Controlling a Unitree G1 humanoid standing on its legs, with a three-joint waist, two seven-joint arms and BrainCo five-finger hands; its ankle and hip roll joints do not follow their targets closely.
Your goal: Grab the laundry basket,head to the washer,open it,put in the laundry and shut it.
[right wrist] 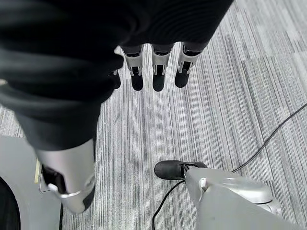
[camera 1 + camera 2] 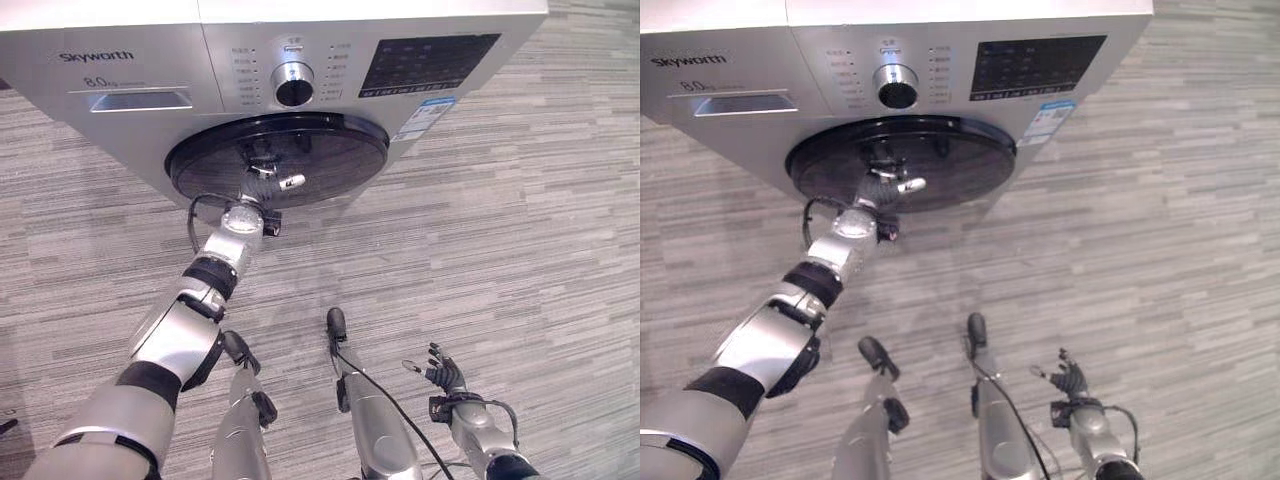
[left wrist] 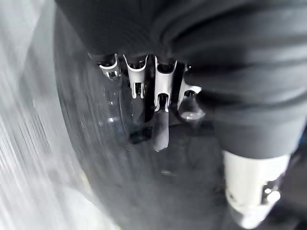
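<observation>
Washer (image 2: 150,60): silver front-loader, standing on grey striped carpet (image 2: 520,220). Panel carries a control knob (image 2: 293,84), a dark display (image 2: 428,62), rows of small print and a drawer handle (image 2: 138,99); a blue-and-white label (image 2: 424,117) sits beside the door. Round dark door (image 2: 330,160) is shut. Left hand (image 2: 262,170) is at the door glass, fingers (image 3: 162,84) straight against it. Right hand (image 2: 443,372) hangs low over the carpet, fingers relaxed, holding nothing

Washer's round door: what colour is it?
Dark, near-black tinted glass on the silver washer's round door, clearest in the left eye view.
</observation>
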